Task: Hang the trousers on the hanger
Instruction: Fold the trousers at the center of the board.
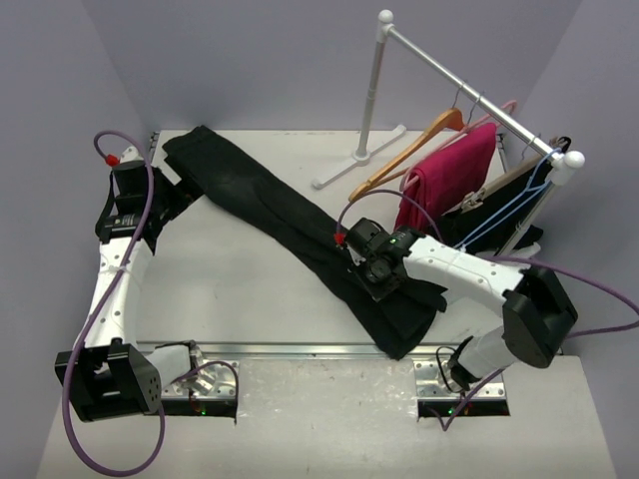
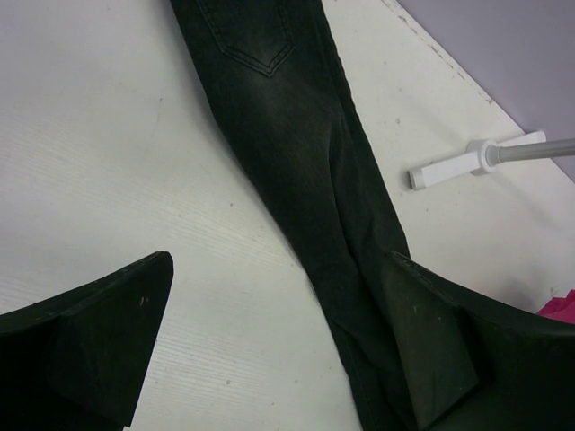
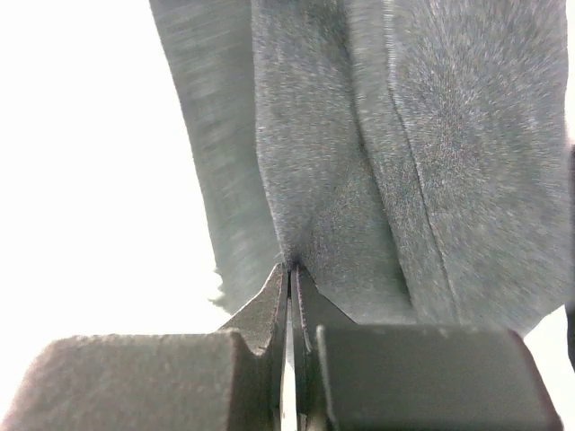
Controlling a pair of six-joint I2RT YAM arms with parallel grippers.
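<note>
- The trousers (image 1: 290, 225) lie across the surface (image 1: 230, 289), from 10 o'clock to 5 o'clock.
- My right fingers (image 3: 265, 314) are closed, pinching a small fold on the lower leg; left fingers (image 2: 90, 350) gape, empty.
- Risk: that thin pinch may slip, or lift only one layer, before reaching the hanger (image 1: 409, 150) at 1 o'clock.
</note>
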